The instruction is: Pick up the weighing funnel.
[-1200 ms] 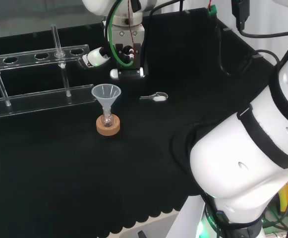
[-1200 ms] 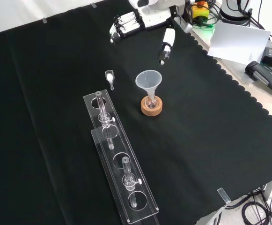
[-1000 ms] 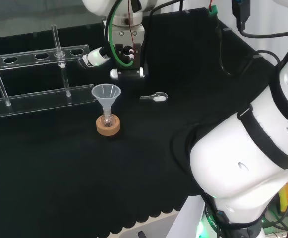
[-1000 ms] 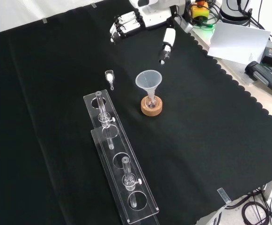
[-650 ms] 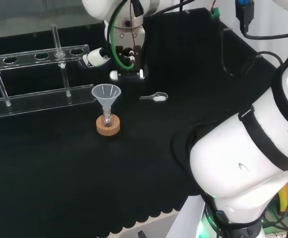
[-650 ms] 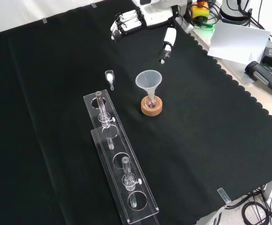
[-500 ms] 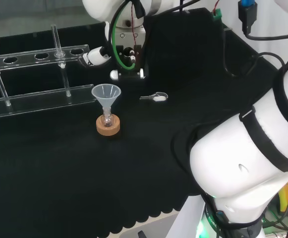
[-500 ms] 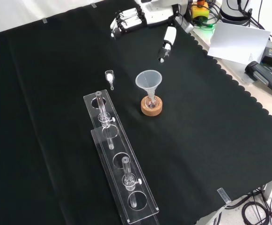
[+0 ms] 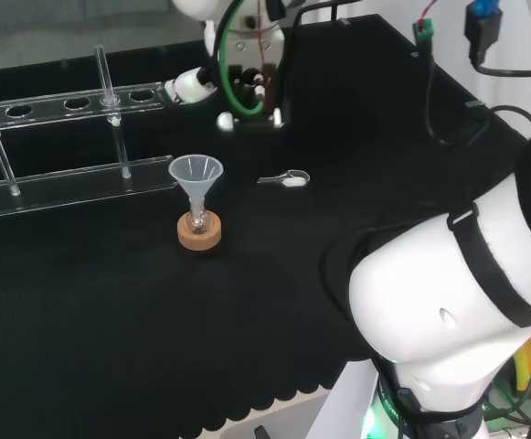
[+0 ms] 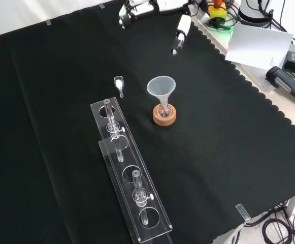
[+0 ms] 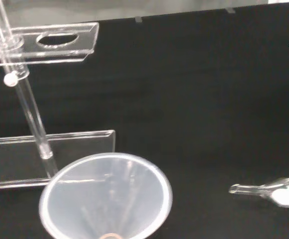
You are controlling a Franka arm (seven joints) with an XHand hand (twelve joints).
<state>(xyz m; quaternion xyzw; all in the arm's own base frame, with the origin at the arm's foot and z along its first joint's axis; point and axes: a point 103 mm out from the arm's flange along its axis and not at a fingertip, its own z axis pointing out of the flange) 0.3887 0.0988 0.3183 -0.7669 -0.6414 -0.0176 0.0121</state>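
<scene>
Hovering beyond funnel (image 10: 161,87), hand (image 10: 179,26) empty, fingers (image 10: 128,9) relaxed open | weighing funnel (image 10: 119,83) flat on surface (image 10: 228,152) near funnel, left of it in front view | risk: reach could clip funnel and topple it, or fingers skid weighing funnel aside

White arm links (image 9: 439,320), black bands (image 9: 490,265), green cable (image 9: 225,57), black-and-white robot hand (image 9: 247,91)
</scene>
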